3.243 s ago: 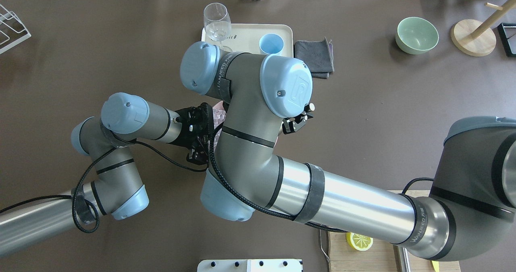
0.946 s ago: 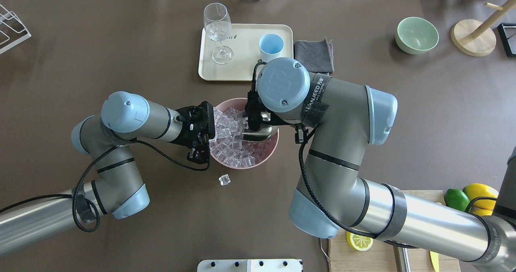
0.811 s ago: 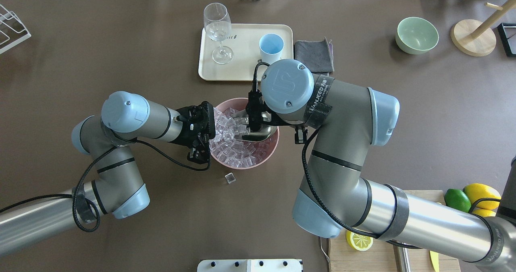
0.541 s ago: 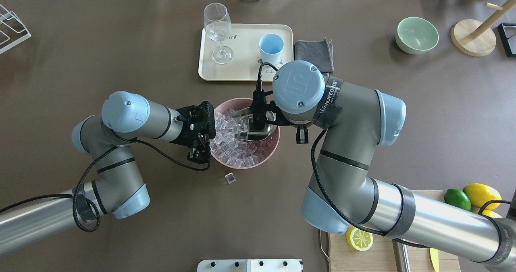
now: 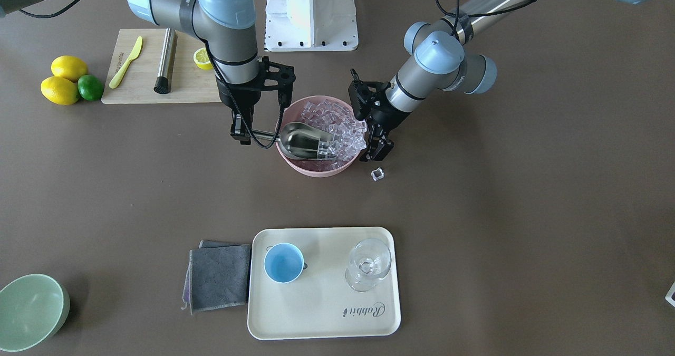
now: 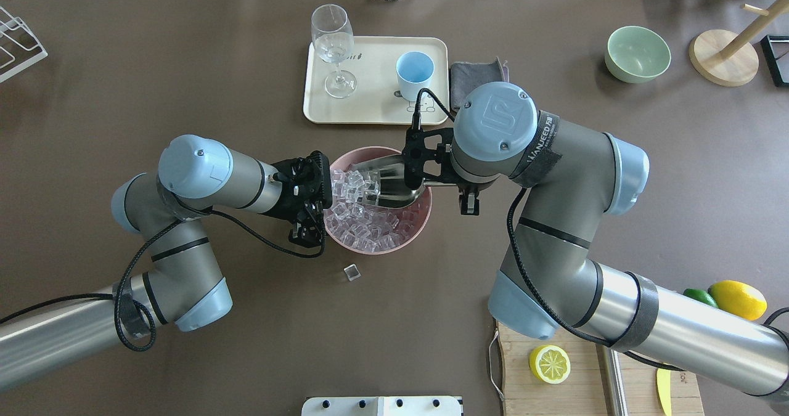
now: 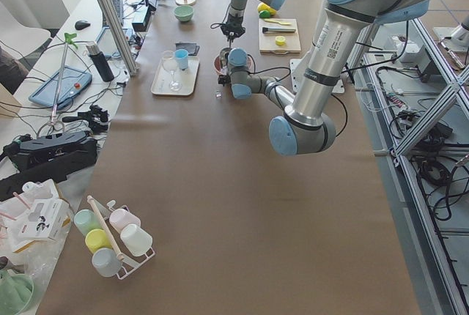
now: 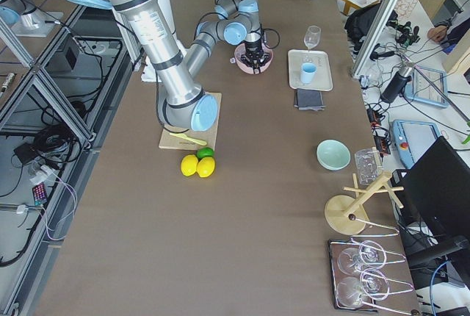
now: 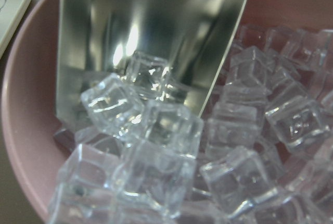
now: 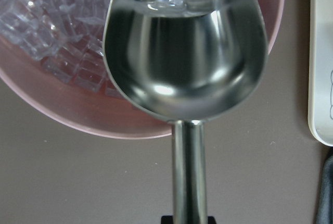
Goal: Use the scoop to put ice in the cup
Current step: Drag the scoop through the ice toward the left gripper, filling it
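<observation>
Clamped on the thin rod handle of the scoop: right tool, jaws tight against the rod. Trough low inside the pink bowl, open mouth toward the ice, handle out over the rim on the robot's right. A little ice just at the trough's lip in both wrist views. Most of the trough bare shiny steel.

Left tool at the opposite side of the pink bowl, right by the rim, fingers pointing down. Cannot tell whether apart, together or pinching the rim.

Pink bowl heaped with ice, massed on the left tool's side. One loose cube on the worktop, just beside the pink bowl and near the left tool.

Cup upright on the cream tray, well apart from the pink bowl, plain blue inside showing. Clear stemmed glass on the same tray, beside the cup but apart from it. Folded grey cloth touching the tray edge on the cup's side. Pale green bowl at a far corner of the worktop.

Wooden board near the robot's base on the right arm's side, carrying a yellow knife, a steel cylinder with a black end, and a lemon half. Two lemons and a lime just beside the board.
</observation>
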`<control>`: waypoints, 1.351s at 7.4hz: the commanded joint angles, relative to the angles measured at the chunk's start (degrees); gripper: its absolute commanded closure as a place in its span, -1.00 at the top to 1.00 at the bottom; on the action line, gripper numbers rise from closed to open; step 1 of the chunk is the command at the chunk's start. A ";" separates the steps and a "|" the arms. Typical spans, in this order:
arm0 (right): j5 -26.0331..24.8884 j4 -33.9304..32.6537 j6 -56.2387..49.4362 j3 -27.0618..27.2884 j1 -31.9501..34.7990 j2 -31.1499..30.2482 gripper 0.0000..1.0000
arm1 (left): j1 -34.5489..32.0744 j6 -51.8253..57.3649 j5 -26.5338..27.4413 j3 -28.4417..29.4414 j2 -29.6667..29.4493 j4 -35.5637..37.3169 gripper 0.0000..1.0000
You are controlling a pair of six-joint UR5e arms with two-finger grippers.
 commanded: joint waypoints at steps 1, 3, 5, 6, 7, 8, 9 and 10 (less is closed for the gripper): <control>0.74 4.57 4.08 -1.18 0.03 -0.23 -1.00 | -0.13 0.00 -0.06 -0.01 -0.33 0.63 0.99; 1.44 6.68 4.26 -0.93 0.03 -0.92 -1.00 | -0.13 0.00 -0.06 -0.01 -0.33 0.63 0.99; 5.04 9.49 4.44 -0.57 0.55 -1.80 -1.00 | -0.13 0.00 -0.06 -0.01 -0.33 0.63 0.99; 5.92 11.07 4.61 -0.23 1.16 -2.85 -1.00 | -0.13 0.00 -0.06 -0.01 -0.33 0.63 0.99; 6.89 13.18 5.23 1.17 1.61 -5.03 -1.00 | -0.13 0.00 -0.06 -0.01 -0.33 0.63 0.99; 8.98 14.94 5.32 1.44 3.00 -6.36 -1.00 | -0.13 0.00 0.03 -0.01 -0.33 0.63 0.99; 10.75 16.52 5.49 1.53 4.50 -7.24 -1.00 | -0.13 0.00 -0.06 -0.01 -0.33 0.63 0.99; 12.76 18.02 6.54 1.54 5.73 -8.38 -1.00 | -0.13 0.09 0.03 -0.01 -0.33 0.63 0.99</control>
